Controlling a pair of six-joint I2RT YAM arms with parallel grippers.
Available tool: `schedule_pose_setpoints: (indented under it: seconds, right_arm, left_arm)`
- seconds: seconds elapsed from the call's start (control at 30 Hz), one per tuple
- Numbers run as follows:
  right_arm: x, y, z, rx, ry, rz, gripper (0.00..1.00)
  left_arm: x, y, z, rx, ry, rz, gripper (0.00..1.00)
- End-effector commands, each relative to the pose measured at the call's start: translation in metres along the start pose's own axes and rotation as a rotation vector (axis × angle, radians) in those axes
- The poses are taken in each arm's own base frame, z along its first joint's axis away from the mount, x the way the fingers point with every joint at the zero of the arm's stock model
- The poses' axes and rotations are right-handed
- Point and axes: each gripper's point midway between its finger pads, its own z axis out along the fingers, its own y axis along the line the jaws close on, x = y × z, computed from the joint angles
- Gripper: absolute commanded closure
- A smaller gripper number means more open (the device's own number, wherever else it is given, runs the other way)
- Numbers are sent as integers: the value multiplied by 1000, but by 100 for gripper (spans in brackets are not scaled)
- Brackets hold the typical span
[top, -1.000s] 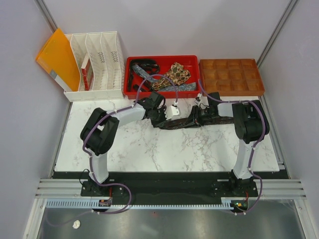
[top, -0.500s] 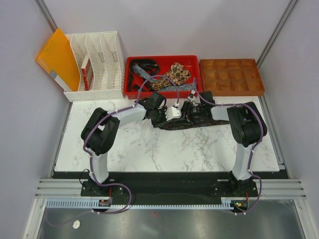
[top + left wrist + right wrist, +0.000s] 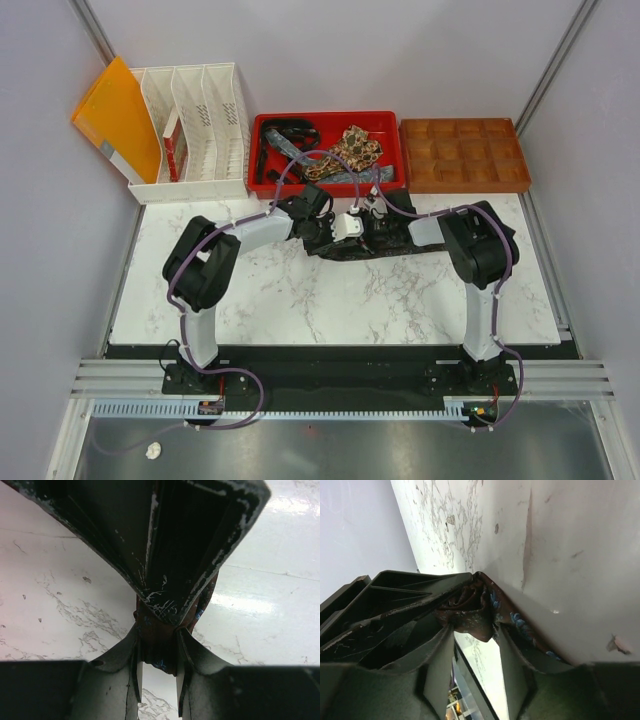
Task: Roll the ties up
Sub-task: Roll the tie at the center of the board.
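On the table (image 3: 300, 300), just in front of the red bin (image 3: 320, 191), a dark tie (image 3: 390, 248) lies crosswise. The top view hides my grip on it. The wrist views show it: my left gripper (image 3: 157, 644) pinches and my right gripper (image 3: 472, 630) is closing on rust-and-blue fabric, bunched at the right.

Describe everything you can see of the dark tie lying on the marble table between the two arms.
The tie is soft, dark red-brown fabric with small blue flecks. It lies in a long, mostly flat strip on the white marble table, near the red bin. The left pincer is shut on one end and the right pincer is closing beside it, where the fabric looks curled.
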Motion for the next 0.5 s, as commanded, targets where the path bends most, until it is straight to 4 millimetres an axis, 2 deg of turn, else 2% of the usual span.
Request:
schedule_pose_setpoints:
  seconds: [0.0, 0.07, 0.13, 0.27, 0.37, 0.43, 0.47]
  right_arm:
    - [-7, -6, 9, -1, -38, -38, 58]
    - [-3, -9, 9, 12, -28, -35, 67]
    - [-2, -7, 8, 7, -22, -33, 68]
    - [-5, 10, 3, -37, -37, -54, 61]
    - [-10, 16, 2, -58, -50, -53, 60]
    - [-10, 15, 4, -57, -49, -51, 64]
    - [-10, 12, 5, -49, -46, -56, 74]
  left_arm:
    - [23, -16, 15, 70, 70, 13, 92]
    - [22, -17, 16, 76, 67, 9, 92]
    - [22, -19, 16, 81, 64, 11, 92]
    - [22, -20, 16, 84, 65, 9, 92]
    - [22, -21, 16, 91, 60, 9, 92]
    - [22, -21, 16, 92, 61, 9, 92]
    - [22, -21, 16, 91, 60, 8, 91]
